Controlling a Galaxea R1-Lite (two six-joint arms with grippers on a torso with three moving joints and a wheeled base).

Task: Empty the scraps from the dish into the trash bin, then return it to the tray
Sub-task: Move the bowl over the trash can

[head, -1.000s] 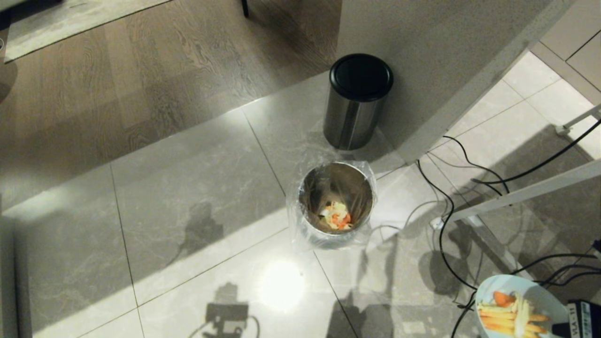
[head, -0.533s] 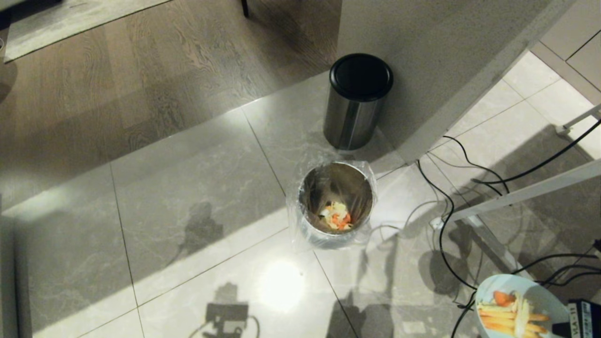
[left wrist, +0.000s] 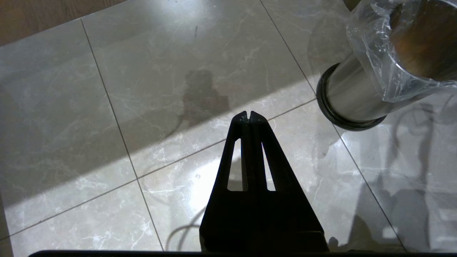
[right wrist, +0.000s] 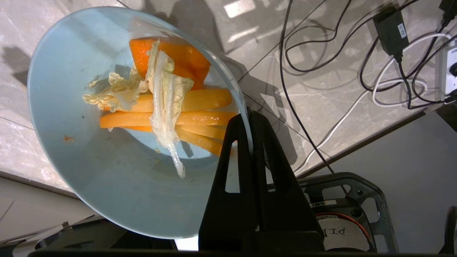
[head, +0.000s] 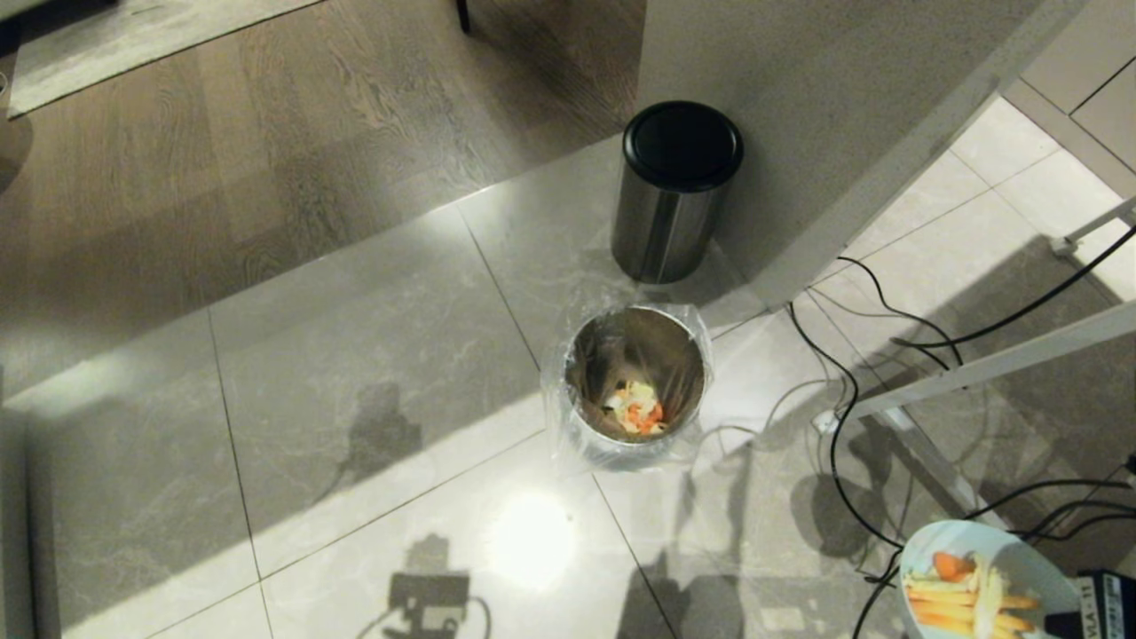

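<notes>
The light-blue dish (head: 1021,568) (right wrist: 78,150) hangs at the head view's lower right corner, above the floor. My right gripper (right wrist: 249,116) is shut on its rim, one finger inside and one outside. The scraps (right wrist: 171,107) (head: 963,590), yellow-orange sticks, an orange carrot piece and pale leafy shreds, lie in the dish. The trash bin (head: 635,383) (left wrist: 357,96), open steel with a clear bag liner, stands on the tiles ahead and to the left of the dish, with food at its bottom. My left gripper (left wrist: 249,115) is shut and empty over bare tiles near the bin's base. The tray is out of view.
A black-lidded steel bin (head: 676,191) stands behind the open one, beside a wall corner (head: 799,266). Black cables (head: 843,426) and a white frame leg (head: 994,364) lie on the floor to the right. Wooden flooring (head: 266,133) begins further back on the left.
The dish has shifted very slightly lower and to the right in the head view. Nothing else has moved.
</notes>
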